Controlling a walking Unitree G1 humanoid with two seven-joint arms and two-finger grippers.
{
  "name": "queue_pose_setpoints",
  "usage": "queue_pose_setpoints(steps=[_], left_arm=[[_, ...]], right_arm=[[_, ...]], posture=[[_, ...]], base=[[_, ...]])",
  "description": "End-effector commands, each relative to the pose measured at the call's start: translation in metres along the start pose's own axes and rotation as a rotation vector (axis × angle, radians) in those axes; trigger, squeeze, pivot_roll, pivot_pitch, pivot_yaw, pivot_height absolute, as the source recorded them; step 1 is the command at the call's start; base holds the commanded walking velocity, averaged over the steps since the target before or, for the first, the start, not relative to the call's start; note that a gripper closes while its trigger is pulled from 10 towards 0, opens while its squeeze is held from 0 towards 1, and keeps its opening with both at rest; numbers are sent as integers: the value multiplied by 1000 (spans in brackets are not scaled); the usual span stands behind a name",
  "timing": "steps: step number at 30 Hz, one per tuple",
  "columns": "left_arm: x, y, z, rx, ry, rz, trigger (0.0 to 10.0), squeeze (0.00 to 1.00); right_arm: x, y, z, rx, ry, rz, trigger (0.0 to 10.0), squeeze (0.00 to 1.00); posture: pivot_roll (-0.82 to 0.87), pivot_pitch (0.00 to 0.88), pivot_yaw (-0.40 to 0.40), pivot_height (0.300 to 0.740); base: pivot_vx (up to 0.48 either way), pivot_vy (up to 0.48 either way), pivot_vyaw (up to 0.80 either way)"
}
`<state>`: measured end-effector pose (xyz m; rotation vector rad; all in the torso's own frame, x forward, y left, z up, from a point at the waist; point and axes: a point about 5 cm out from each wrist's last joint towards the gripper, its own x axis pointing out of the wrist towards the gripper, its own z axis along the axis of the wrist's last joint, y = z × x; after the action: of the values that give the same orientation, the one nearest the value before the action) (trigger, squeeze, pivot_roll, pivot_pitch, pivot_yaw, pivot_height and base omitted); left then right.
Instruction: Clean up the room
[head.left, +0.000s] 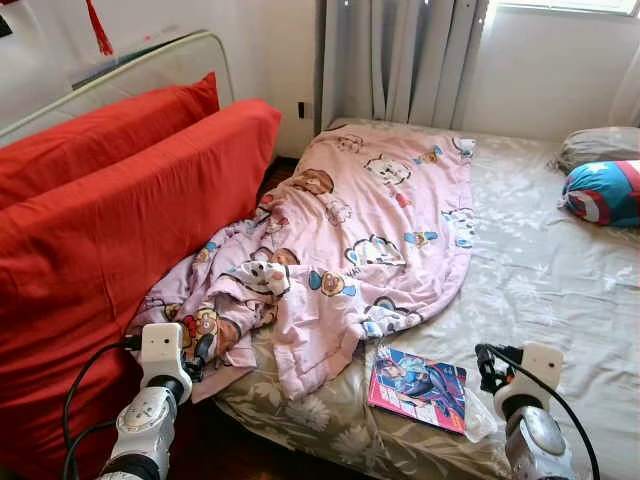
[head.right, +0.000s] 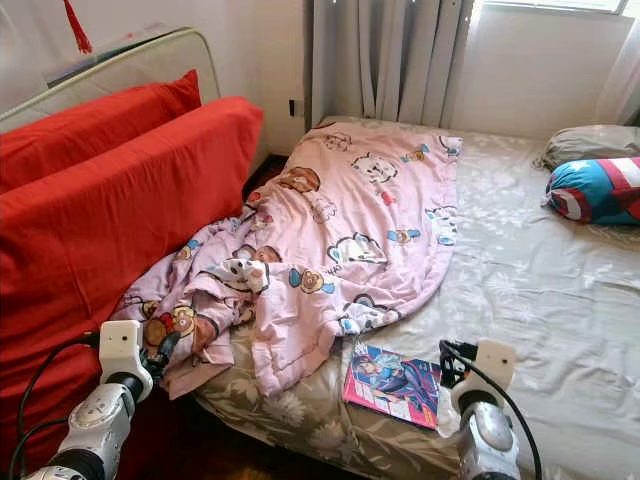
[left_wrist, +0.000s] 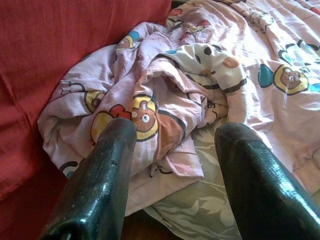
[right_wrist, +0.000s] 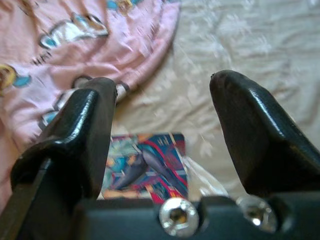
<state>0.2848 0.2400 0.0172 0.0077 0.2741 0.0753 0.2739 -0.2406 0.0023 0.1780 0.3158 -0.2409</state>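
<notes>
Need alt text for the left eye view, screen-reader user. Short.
A crumpled pink cartoon-print blanket lies across a bed with a floral sheet, beside red cushions on the left. A comic book sits near the bed's front edge, a blue-and-red pillow at the far right. The left gripper and right gripper hover low, jaws open.

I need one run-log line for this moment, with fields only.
left gripper: open, at crumpled pink blanket | right gripper: open, above comic book | bed: untidy
</notes>
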Motion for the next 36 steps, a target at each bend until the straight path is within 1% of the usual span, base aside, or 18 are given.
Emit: queue_pose_setpoints(steps=[1,3,4,6,12,15,18,21,30,36], left_arm=[[3,-3,6,-10,-29,2,10000,0],[4,-3,7,-11,-33,0,10000,0],[5,-5,10,-12,-47,-6,10000,0],[7,-7,13,-11,-59,-13,10000,0],[7,-7,15,-14,-66,-14,10000,0],[8,-7,16,-14,-70,-16,10000,0],[9,-8,19,-14,-78,-17,10000,0],[10,-8,21,-15,-87,-18,10000,0],[11,-9,22,-38,-93,-18,10000,0],[10,-9,19,-37,-82,-17,10000,0]], right_arm=[[2,-1,5,-8,-11,-2,10000,0],[2,0,5,-12,-12,-1,10000,0],[2,-1,5,-15,-15,0,10000,0],[1,-1,5,-11,-28,-1,10000,0],[0,0,2,-13,-15,3,10000,0],[2,3,4,3,-15,10,10000,0],[3,4,5,20,-14,21,10000,0],[3,4,5,-5,-17,13,10000,0],[3,3,5,0,-23,10,10000,0],[3,6,5,1,-23,13,10000,0]], posture=[[-14,0,-8,711],[-14,0,-8,706],[-13,0,-8,696],[-12,0,-8,696],[-11,0,-7,696],[-12,0,-6,696],[-12,0,-7,681],[-12,0,-7,662],[-10,0,-6,662],[-9,0,-6,662]], base=[[0,0,0],[0,0,0],[0,0,0],[0,0,0],[0,0,0],[0,0,0],[0,0,0],[0,0,0],[0,0,0],[0,0,0]])
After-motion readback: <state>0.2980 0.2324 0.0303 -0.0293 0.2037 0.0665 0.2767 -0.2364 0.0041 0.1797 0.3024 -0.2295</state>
